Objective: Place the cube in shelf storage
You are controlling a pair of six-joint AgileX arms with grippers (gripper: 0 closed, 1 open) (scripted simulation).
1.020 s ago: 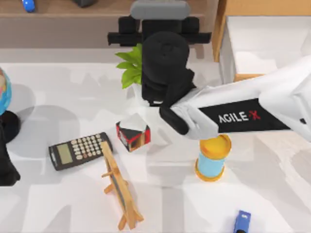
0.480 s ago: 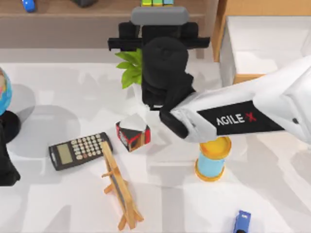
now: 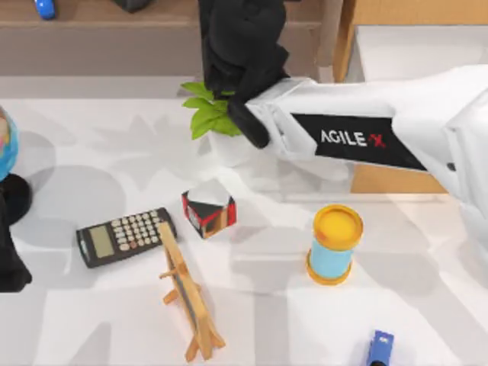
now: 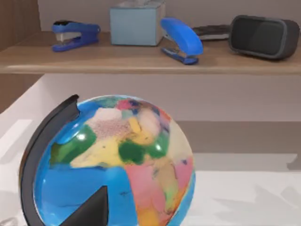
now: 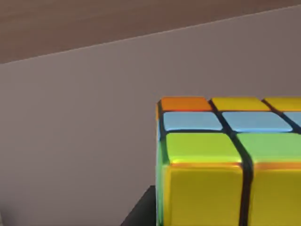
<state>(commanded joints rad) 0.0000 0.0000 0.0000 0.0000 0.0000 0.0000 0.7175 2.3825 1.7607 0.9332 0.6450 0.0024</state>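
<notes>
Since half a second ago the right arm has reached farther toward the far edge of the bench, so its black wrist now covers the middle of the shelf storage (image 3: 114, 23) at the top of the overhead view, where before it hung over the bench near the plant. Nothing else on the bench has shifted.

The right tool (image 3: 242, 15) is over the brown wooden shelf; whether its fingers are spread or closed cannot be told from these views. From the right wrist camera, the cube (image 5: 225, 165) sits very close to the lens, with yellow tiles on one face, green, blue, orange and yellow tiles on another, and dark grid lines between them. Behind it is the plain grey back of the shelf, with a strip of brown wood above. Whether the cube rests on the board or is being carried cannot be told.

On the white bench (image 3: 427, 305) lie a green plant (image 3: 206, 110) just beside the arm, a red, black and white block (image 3: 208, 210), a calculator (image 3: 126, 236), a small wooden easel (image 3: 187, 293), a yellow-topped blue cylinder (image 3: 334, 244) and a blue item (image 3: 379, 347) at the near edge.

The left arm is parked at the left edge of the bench beside a globe (image 4: 113, 165). Its wrist camera faces that globe, with two blue staplers (image 4: 181, 40), a pale box (image 4: 137, 23) and a dark headset (image 4: 265, 36) on the shelf behind.
</notes>
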